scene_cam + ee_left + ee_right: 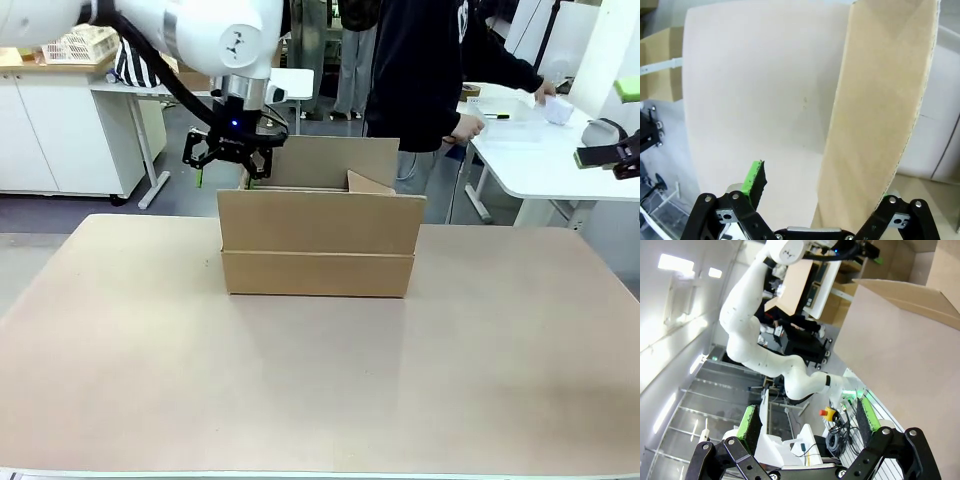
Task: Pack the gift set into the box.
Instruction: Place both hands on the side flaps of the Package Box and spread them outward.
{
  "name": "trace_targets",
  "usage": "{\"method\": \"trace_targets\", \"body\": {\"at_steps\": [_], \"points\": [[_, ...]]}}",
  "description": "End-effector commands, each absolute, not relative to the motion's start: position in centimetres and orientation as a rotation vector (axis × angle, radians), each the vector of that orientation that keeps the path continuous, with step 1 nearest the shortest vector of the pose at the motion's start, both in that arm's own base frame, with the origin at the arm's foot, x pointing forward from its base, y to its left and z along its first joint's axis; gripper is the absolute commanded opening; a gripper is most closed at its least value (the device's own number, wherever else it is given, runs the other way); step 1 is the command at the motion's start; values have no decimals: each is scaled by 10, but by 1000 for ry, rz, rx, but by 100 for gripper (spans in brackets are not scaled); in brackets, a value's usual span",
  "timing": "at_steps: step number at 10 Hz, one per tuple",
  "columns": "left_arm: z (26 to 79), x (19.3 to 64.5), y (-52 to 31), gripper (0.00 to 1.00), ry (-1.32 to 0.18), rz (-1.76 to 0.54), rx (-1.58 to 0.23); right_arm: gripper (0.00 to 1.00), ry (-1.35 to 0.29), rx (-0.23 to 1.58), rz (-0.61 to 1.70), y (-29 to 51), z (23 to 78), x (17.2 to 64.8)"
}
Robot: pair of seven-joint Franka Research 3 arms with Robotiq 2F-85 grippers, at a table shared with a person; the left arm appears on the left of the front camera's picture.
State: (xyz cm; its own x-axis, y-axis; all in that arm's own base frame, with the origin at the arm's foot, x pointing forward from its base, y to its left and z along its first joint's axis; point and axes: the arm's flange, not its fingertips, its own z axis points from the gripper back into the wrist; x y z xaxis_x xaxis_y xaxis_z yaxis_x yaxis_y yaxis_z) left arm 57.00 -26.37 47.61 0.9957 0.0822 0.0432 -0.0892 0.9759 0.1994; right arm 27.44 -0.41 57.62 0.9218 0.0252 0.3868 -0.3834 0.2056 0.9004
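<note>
The left arm (190,30) is brought in from the upper left and bent steeply down, so the left gripper (228,170) is hung fingers-down right at the back left corner of the box (318,250). In the left wrist view the left gripper (822,186) is seen spread wide. One upright flap (885,100) is caught between the fingers, but the green pad (754,179) is held clearly apart from it, so nothing is actually being pinched.

The box is parked around the middle of the table (300,390), a bit toward the far side. It's plain brown corrugated card, wide and low, and its flaps are stood up with raw cut edges. The tabletop is a matte pinkish beige, smooth and faintly shiny.

The right gripper (598,157) is kept off at the right edge, well apart from the box, and it's aimed roughly sideways. From its own wrist camera the right gripper (807,420) is shown spread, with nothing between its pads (748,421).

A small pale item (558,109) is spotted on the white side table (560,160) just beside the person's hand (546,93). It could be the gift set, but it's too small to be called for sure.
</note>
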Motion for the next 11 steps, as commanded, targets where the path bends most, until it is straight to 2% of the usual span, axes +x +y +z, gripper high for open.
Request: {"method": "trace_targets", "body": {"at_steps": [1,5,6,7,11], "points": [[482,552,-234,100,-44,79,103,100,-340,1354,311,-2,577,277],[470,562,-202,100,-31,51,-66,100,-340,1354,311,-2,577,277],[458,554,-148,100,-38,79,-253,100,-340,1354,311,-2,577,277],[458,553,-145,100,-39,79,-258,100,-340,1354,311,-2,577,277],[430,540,-99,100,-53,23,-508,100,-340,1354,311,-2,577,277]]}}
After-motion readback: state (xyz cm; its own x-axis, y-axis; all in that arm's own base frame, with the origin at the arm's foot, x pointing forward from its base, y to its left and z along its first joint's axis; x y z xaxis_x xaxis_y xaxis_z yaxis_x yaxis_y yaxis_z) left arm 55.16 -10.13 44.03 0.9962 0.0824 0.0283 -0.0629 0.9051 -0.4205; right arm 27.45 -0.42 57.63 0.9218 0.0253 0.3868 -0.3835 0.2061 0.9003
